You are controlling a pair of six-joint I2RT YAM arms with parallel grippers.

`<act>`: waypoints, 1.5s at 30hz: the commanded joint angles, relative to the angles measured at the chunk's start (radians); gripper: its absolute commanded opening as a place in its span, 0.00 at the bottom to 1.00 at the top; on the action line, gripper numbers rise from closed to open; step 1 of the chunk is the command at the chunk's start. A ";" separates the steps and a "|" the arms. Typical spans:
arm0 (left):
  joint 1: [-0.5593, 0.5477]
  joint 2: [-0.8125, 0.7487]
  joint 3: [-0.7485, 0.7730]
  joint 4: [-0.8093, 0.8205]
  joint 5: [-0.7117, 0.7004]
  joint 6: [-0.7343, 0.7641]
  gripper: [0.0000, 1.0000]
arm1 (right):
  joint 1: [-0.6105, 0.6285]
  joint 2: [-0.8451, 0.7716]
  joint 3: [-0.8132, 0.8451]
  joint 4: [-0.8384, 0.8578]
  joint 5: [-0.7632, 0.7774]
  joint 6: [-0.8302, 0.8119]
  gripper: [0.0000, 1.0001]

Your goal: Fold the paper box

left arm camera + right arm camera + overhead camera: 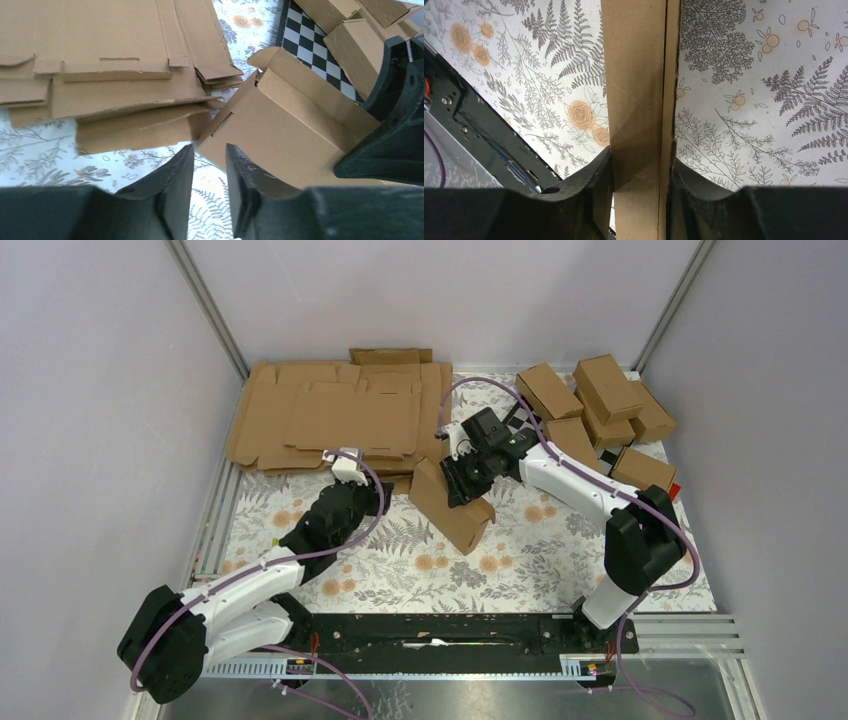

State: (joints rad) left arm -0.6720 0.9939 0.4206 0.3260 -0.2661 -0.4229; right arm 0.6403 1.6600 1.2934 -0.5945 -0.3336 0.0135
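Paper box (pixel 452 505) gripped by R end effector (pixel 639 167); L end effector (pixel 209 151) released alongside.

A narrow brown cardboard paper box (pixel 636 100) is seen running up the middle, clamped between the two black fingers (pixel 594 185) of the right gripper (pixel 639 170), one pressed to each side. A white cloth printed with grey ferns and orange flowers (pixel 764 100) is spread either side of the box. A black metal rail (pixel 469 125) is seen lower left of the box.
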 commanded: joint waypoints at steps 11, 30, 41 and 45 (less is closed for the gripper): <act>0.015 -0.050 -0.011 0.169 0.158 0.039 0.70 | 0.102 -0.064 -0.030 -0.203 0.041 -0.119 0.49; 0.031 0.100 0.053 0.212 0.395 0.049 0.55 | 0.140 -0.109 -0.024 -0.235 0.049 -0.117 0.47; 0.048 0.166 0.102 0.182 0.372 0.037 0.50 | 0.144 -0.120 -0.021 -0.247 0.033 -0.121 0.44; 0.049 0.171 0.104 0.204 0.389 0.057 0.50 | 0.150 -0.124 -0.017 -0.258 0.033 -0.125 0.44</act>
State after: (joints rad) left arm -0.6300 1.1618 0.4843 0.4652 0.0956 -0.3843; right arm 0.7727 1.5658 1.2499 -0.7998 -0.2821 -0.0971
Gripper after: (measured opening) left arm 0.501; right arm 0.447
